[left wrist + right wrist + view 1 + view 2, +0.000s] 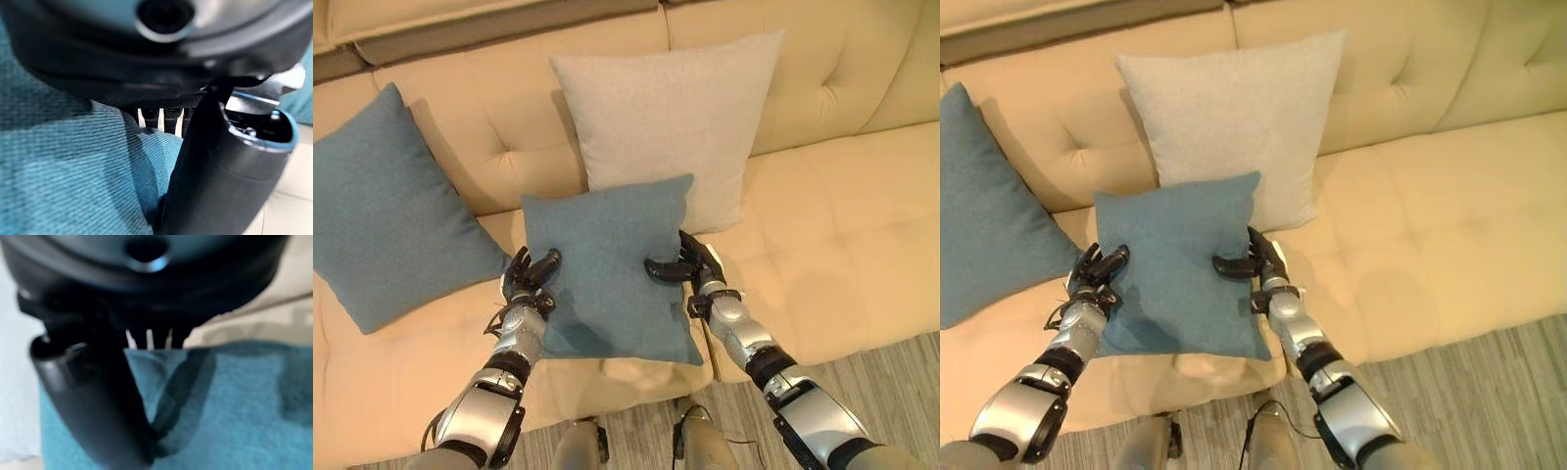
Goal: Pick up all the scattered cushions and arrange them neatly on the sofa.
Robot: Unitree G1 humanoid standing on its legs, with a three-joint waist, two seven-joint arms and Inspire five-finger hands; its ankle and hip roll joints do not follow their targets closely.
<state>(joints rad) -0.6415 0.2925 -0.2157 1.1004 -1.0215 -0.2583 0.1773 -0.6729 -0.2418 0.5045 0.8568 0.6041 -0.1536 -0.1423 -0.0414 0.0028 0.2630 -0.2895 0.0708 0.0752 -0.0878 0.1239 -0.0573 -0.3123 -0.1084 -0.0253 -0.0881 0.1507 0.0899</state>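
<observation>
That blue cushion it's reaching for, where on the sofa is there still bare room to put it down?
The widest bare stretch is the seat to the robot's right of the grey cushion, with bare backrest above it. The robot's left end is crowded: another blue cushion leans there, close to the grey one. The blue cushion, between the open left hand and right hand, overlaps the grey one's lower edge.

Teal cushion, beige sofa.

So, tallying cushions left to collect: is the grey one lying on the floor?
No, the grey cushion leans upright against the sofa backrest.
</observation>
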